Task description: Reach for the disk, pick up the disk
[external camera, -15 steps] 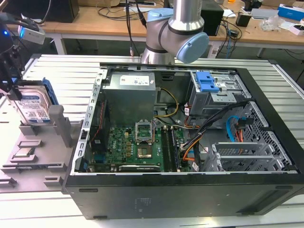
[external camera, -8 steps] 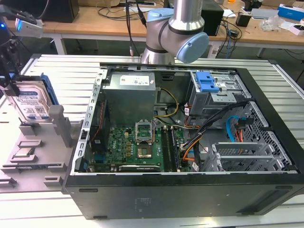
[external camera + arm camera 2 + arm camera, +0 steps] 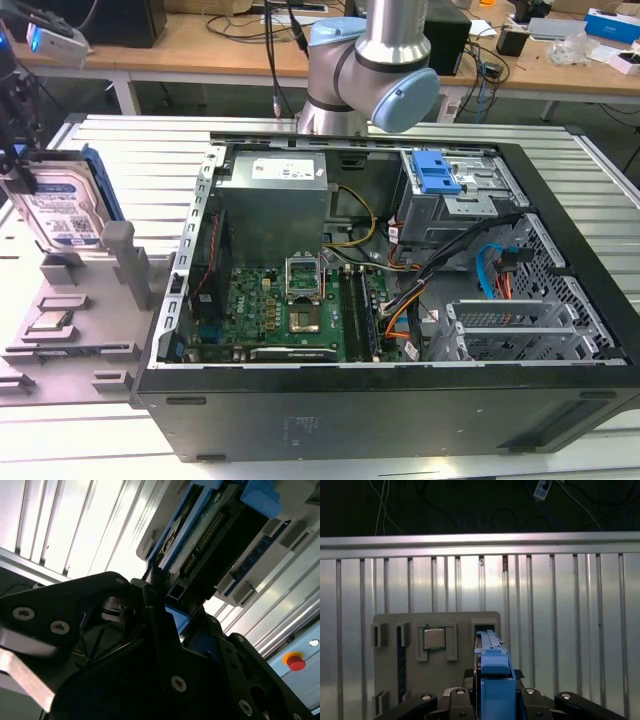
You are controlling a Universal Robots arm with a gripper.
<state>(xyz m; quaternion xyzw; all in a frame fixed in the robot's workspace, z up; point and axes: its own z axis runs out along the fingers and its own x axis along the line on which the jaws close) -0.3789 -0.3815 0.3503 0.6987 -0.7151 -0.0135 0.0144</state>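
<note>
Disk (image 3: pixel 60 205) — upright over a corner of the grey fixture (image 3: pixel 100 340), seemingly lifted clear; gripper (image 3: pixel 494 690) pinching its blue-bracketed sides.

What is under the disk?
Under the disk lies the grey holder plate, with a processor chip in a pocket beside the disk. The disk itself covers the plate directly below it, so whether its lower edge rests there cannot be seen.
</note>
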